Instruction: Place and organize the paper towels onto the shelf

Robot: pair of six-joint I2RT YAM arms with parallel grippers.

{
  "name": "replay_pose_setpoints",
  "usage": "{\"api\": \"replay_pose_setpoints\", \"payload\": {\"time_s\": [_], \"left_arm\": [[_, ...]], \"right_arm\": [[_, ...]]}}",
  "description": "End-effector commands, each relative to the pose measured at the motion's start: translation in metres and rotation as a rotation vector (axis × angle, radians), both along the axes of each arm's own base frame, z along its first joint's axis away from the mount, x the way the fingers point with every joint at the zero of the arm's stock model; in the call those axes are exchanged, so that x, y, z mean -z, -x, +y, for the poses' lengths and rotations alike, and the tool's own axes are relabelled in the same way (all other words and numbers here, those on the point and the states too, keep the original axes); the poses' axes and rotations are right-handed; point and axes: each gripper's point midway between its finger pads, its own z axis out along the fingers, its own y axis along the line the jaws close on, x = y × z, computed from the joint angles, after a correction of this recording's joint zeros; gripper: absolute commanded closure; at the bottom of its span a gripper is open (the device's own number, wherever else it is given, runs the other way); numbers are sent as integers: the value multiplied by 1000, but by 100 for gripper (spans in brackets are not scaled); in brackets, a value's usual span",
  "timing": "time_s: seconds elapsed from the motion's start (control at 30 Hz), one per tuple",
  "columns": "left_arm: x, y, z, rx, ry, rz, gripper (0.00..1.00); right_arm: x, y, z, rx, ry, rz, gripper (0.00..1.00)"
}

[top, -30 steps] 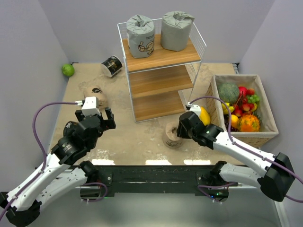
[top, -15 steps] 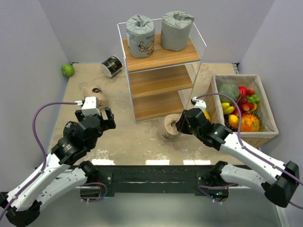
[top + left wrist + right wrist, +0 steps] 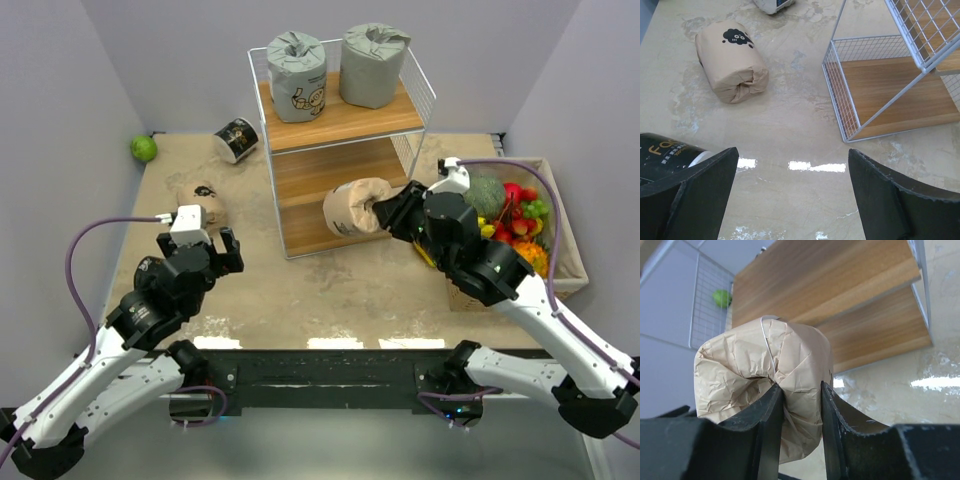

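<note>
Right end effector point(image 3: 384, 212) clamped on beige roll point(image 3: 350, 205) before shelf point(image 3: 322, 172), basket point(image 3: 572, 262) beside; left end effector point(image 3: 198, 246) apart.

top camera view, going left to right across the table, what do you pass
green fruit → loose beige roll → black roll → shelf → fruit basket. Left out: held beige roll in the right gripper, which overlaps the shelf.
</note>
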Motion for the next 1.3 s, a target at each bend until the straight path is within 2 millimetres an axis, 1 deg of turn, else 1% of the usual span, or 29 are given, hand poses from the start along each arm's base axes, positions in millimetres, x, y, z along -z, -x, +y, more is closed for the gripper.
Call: {"api": "replay_pose_setpoints", "payload": {"time_s": [0.0,0.07,0.1,0.13,0.2,0.23,0.43,0.47,0.53,0.57,0.6,0.67,0.7,0.8,0.97,1.07,1.17,1.2,1.27], "left_arm": [[-11,-1,2,-20,44,-45,3],[-11,-1,2,-19,45,-46,3],[-11,-1,1,-16,46,-46,3],[-12,-1,0,-11,48,-47,3],[-11,-2,-1,-6,44,-44,3],[-9,-3,-2,-4,38,-38,3],[-8,-3,-4,5,31,-32,3],[-8,-3,-4,5,30,-31,3],[-10,-3,-4,4,32,-36,3],[-9,-3,-4,5,33,-36,3],[-9,-3,-4,4,33,-35,3],[-10,-3,-3,2,35,-39,3],[-10,-3,-3,1,33,-38,3],[-9,-2,-2,-1,33,-35,3],[-9,-3,-4,6,31,-36,3],[-8,-3,-4,5,30,-32,3],[-9,-2,-3,7,33,-36,3],[-10,-2,-3,6,33,-38,3],[-10,-2,-3,6,33,-38,3]], "right_arm": [[-45,-22,-4,114,-93,-96,69],[-50,-27,-2,130,-105,-107,69],[-56,-30,-4,152,-116,-116,68],[-54,-34,-2,163,-111,-109,68],[-62,-38,-3,185,-128,-123,69],[-62,-40,-3,193,-128,-124,69],[-76,-49,-19,317,-160,-162,69],[-74,-52,-18,327,-157,-159,68],[-80,-56,-19,350,-167,-169,68],[-79,-60,-17,358,-162,-167,68],[-83,-62,-16,366,-173,-173,68],[-82,-69,-13,387,-168,-170,68],[-86,-70,-13,393,-183,-175,68],[-87,-76,-14,433,-192,-176,66],[-82,-81,-16,484,-228,-170,66],[-79,-85,-18,519,-205,-166,66],[-82,-88,-16,519,-225,-180,61],[-81,-88,-14,515,-224,-179,56],[-81,-90,-14,522,-219,-178,52]]}}
